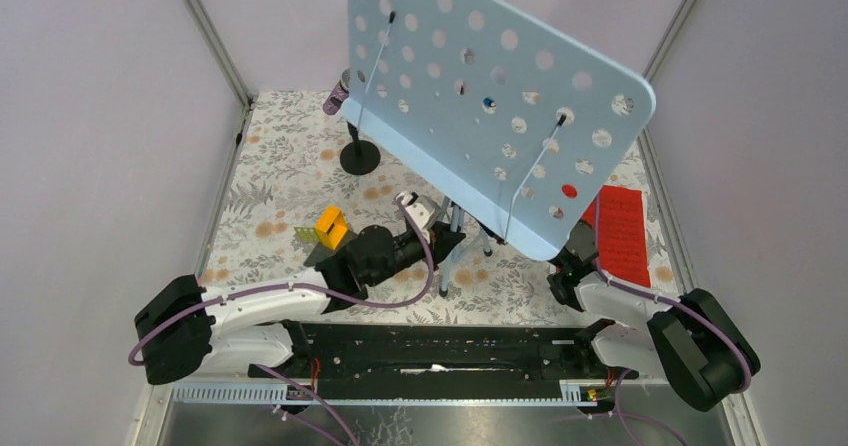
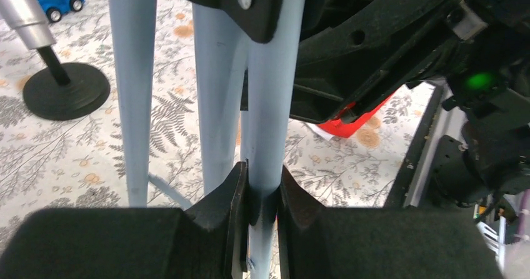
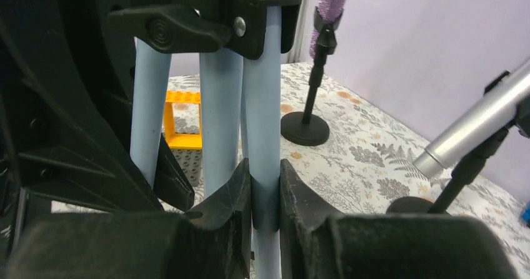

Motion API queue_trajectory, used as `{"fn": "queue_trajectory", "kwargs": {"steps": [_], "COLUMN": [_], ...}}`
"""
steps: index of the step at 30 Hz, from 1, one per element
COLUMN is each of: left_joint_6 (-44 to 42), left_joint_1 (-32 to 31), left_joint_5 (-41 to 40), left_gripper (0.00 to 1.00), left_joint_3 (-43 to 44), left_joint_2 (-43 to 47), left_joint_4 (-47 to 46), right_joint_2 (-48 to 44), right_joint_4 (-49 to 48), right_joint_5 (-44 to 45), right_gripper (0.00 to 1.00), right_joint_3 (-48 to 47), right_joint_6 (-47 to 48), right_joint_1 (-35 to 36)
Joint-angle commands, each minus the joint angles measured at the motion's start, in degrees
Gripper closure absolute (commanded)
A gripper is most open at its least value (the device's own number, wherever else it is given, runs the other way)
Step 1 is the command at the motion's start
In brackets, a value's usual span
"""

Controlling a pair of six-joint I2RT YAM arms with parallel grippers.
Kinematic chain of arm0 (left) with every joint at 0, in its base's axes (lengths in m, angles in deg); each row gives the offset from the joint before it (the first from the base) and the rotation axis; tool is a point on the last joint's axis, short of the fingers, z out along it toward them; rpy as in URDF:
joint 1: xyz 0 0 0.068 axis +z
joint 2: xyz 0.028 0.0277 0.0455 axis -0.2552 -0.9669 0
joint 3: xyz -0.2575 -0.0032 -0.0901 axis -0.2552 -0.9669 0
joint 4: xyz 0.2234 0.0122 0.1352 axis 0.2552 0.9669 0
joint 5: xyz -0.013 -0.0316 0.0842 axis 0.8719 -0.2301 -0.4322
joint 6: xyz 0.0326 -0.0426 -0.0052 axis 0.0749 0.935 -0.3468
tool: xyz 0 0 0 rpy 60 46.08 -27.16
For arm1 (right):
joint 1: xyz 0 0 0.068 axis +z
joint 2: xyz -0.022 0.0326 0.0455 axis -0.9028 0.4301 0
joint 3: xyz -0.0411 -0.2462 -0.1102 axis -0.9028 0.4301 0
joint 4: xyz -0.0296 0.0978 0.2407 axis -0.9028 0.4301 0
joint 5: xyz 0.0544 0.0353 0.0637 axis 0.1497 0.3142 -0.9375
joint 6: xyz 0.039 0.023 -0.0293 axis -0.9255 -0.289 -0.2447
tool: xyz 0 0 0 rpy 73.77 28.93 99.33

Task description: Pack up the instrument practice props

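Left end effector (image 2: 259,197) and right end effector (image 3: 265,194) each clamp a tripod leg (image 2: 269,104) of the one sheet-music holder (image 1: 480,96) on the counter (image 1: 280,176); near it, one purple microphone (image 3: 329,4), one silver microphone (image 3: 475,126), one red sheet (image 1: 620,234).

You see an orange brick (image 1: 331,226) standing upright on the left part of the flower-patterned surface (image 1: 280,166). In the right wrist view a dark grey studded plate (image 3: 187,163) lies at its foot. A small blue toy car (image 2: 59,0) stands far back on the surface.
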Motion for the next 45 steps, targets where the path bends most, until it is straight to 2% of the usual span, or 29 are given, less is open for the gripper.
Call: {"fn": "queue_trajectory", "kwargs": {"steps": [1, 5, 9, 13, 17, 20, 26, 31, 37, 45], "left_joint_6": [2.6, 2.6, 2.5, 2.5, 2.4, 2.3, 1.9, 2.6, 2.9, 2.6], "left_joint_1": [0.6, 0.6, 0.6, 0.6, 0.6, 0.5, -0.7, -1.0, -1.2, -1.6], "left_joint_5": [-7.2, -7.9, -7.9, -8.0, -7.1, -6.1, -5.4, -5.6, -5.1, -4.8], "left_gripper": [1.00, 1.00, 1.00, 1.00, 1.00, 1.00, 1.00, 1.00, 1.00, 1.00], "left_joint_3": [-6.9, -6.6, -5.8, -6.3, -6.2, -5.4, -3.5, -3.4, -3.2, -2.4], "left_joint_2": [0.9, -0.6, -1.8, -2.1, -2.6, -3.8, -6.4, -7.1, -8.1, -9.3], "left_joint_4": [1.1, 1.4, 1.5, 1.4, 1.4, 1.6, 2.5, 2.3, 2.6, 2.7], "right_joint_2": [-3.6, -8.7, -15.2, -21.5, -26.7, -26.8, -19.4, -14.6, -12.7, -9.8], "right_joint_4": [3.8, 14.1, 24.4, 30.7, 30.4, 23.4, 8.2, 1.6, 1.3, 4.4], "right_joint_5": [-0.5, 2.8, 6.0, 6.8, 7.6, 7.3, 6.3, 7.0, 7.1, 9.6], "right_gripper": [0.94, 0.71, 0.54, 0.40, 0.14, 0.03, 0.00, 0.00, 0.00, 0.00], "right_joint_3": [3.0, 2.1, 1.5, 1.6, 1.9, 2.9, 3.3, 2.1, -0.6, -5.2], "right_joint_6": [1.7, 4.3, 6.2, 5.0, -3.8, -12.1, -22.5, -25.9, -23.5, -13.3], "right_joint_1": [-0.3, -0.3, -0.3, -0.3, -0.2, -0.3, -0.2, -0.1, 1.4, 7.1]}}
